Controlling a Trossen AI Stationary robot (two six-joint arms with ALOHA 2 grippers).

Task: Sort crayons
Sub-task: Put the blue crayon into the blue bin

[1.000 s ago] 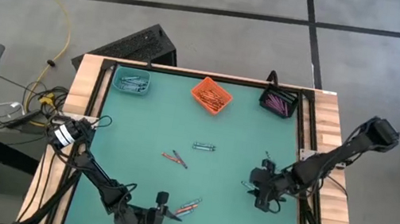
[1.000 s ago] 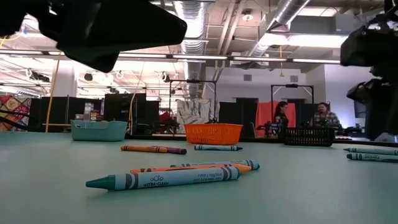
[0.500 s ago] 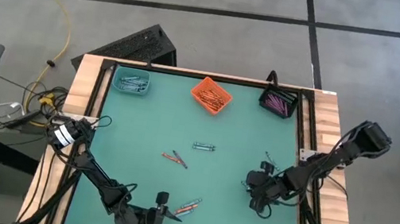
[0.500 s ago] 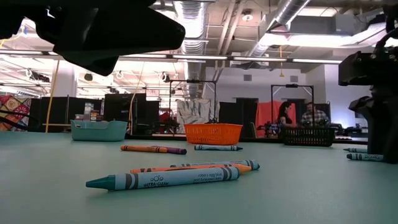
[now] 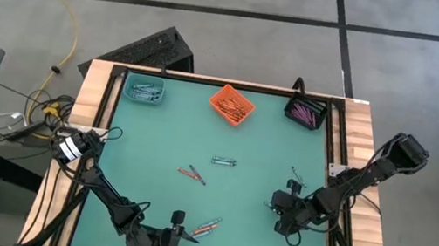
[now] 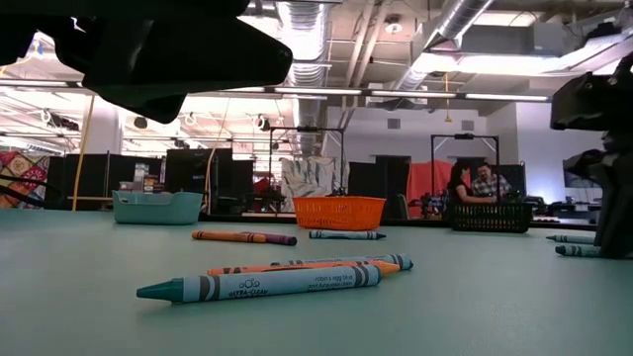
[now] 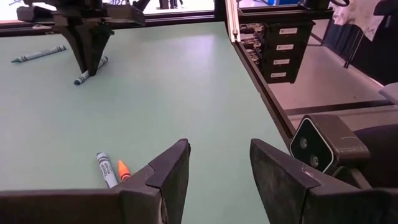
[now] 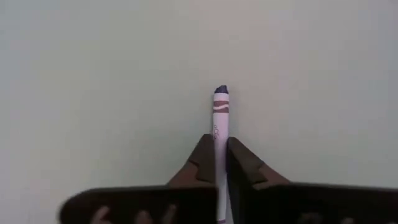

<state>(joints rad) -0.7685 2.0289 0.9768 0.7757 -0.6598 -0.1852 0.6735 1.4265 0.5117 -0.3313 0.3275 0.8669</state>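
The desk (image 5: 251, 146) is a smooth matte teal sheet framed in pale wood, and the crayons on it are slim paper-wrapped wax sticks with blunt cone tips. In the low view a teal crayon (image 6: 259, 285) lies nearest the camera with an orange crayon (image 6: 302, 267) just behind it, both flat on the surface; farther back lie an orange-and-purple pair (image 6: 243, 236) end to end and a blue-grey crayon (image 6: 345, 234). Along the far edge stand three small bins, each already holding crayons: a teal bin (image 5: 144, 89), an orange bin (image 5: 232, 105) with slotted mesh walls, and a black bin (image 5: 303, 112). The right tool (image 5: 285, 214) is down at the desk on the right side, its dark wedge-shaped fingers (image 8: 200, 163) pressed together on a pale blue-wrapped crayon with a dark blue tip (image 8: 220, 116), which lies flat between them and sticks out ahead. A second ago that tool stood spread above the same spot (half a second ago it was already lower and a little nearer the front edge); now it pinches the crayon. The left tool (image 5: 173, 238) waits at the front edge near the loose crayons, its broad black fingers (image 7: 169, 173) spread apart over bare desk, unchanged from before. None of the loose crayons has shifted.
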